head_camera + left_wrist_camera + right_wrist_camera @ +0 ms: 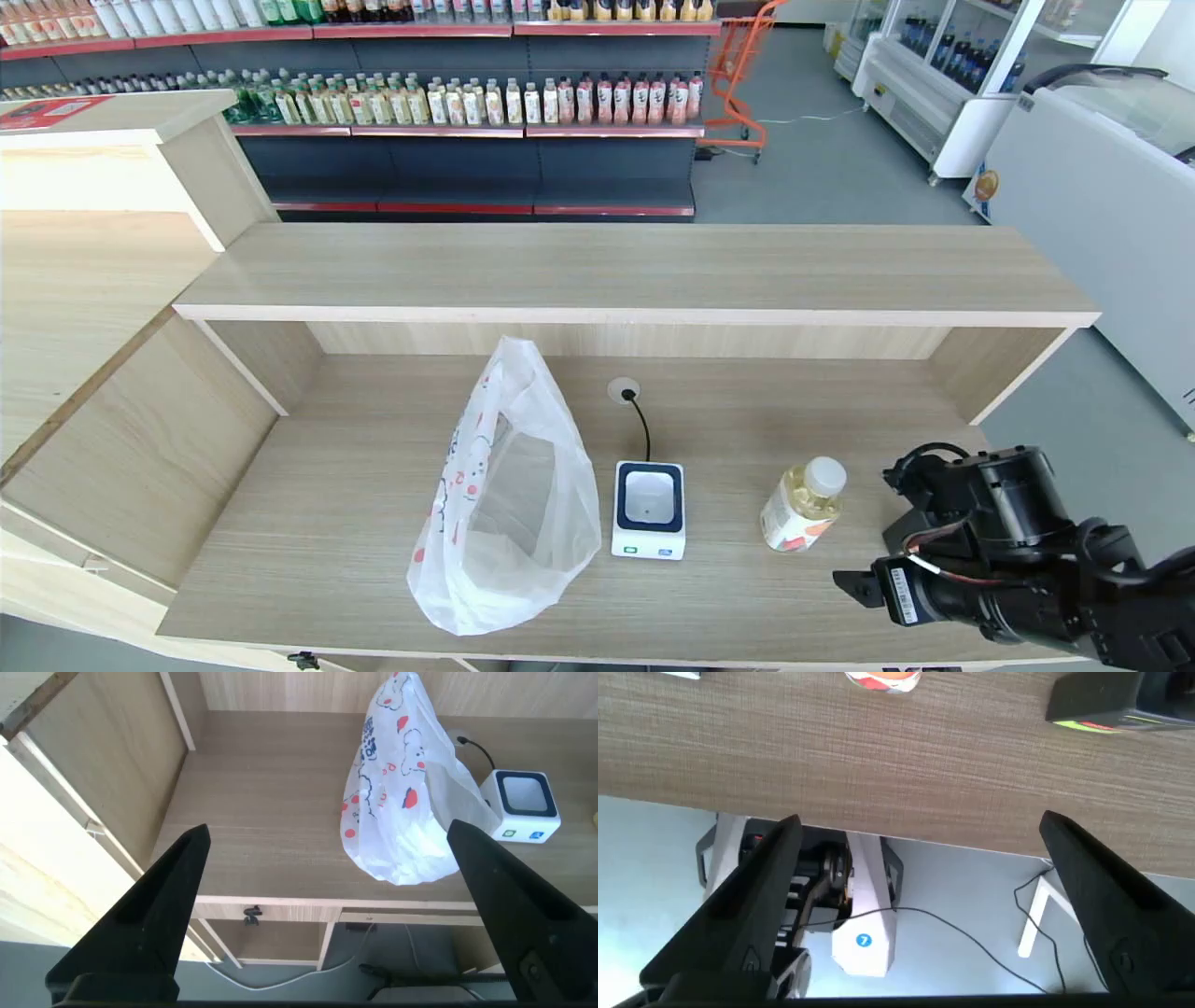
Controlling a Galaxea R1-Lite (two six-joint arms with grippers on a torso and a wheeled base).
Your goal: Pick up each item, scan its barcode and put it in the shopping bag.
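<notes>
A white plastic shopping bag [504,504] with red prints stands open on the wooden counter [345,523]. To its right lies a white barcode scanner [649,509] with a dark window. Further right a small bottle [803,504] of yellowish liquid with a white cap stands upright. My right arm [990,551] hangs at the counter's front right corner, right of the bottle. The right gripper [920,826] is open and holds nothing, just off the counter's front edge; the bottle's base [882,679] is beyond it. My left gripper [329,833] is open and holds nothing, in front of the bag [402,793] and the scanner [523,803].
A raised shelf [635,271] runs along the counter's back, with side walls at left and right. The scanner's black cable [642,425] goes into a hole behind it. Store shelves with bottles and white freezers stand in the room behind.
</notes>
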